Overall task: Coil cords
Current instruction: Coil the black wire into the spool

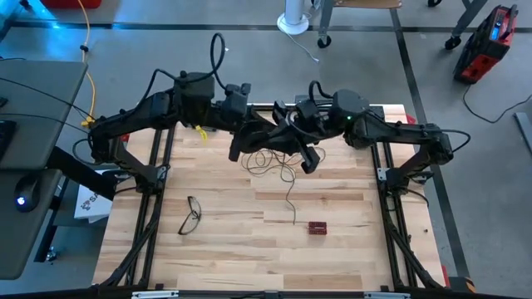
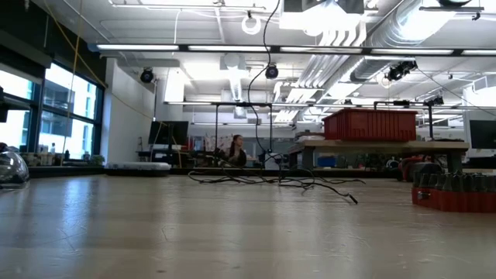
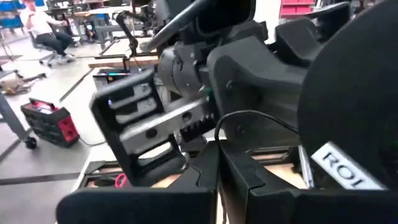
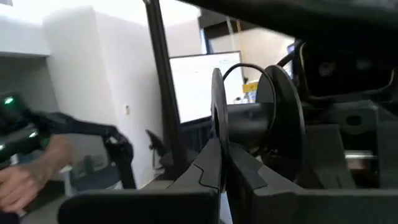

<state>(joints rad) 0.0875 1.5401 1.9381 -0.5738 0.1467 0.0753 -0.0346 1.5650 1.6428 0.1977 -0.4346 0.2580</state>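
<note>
step: winding | right gripper [image 4: 219,171] is pinching the reel [image 4: 252,121] by its rim, left gripper [image 3: 219,177] clamped on the cord, facing it | wire [image 1: 274,162] is lying loose mid-table, I'm guessing for feeding

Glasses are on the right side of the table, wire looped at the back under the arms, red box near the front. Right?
Not quite. The glasses lie on the left side, as the high view shows. The wire does loop at the back under the arms, and the red box sits nearer the front.
</note>
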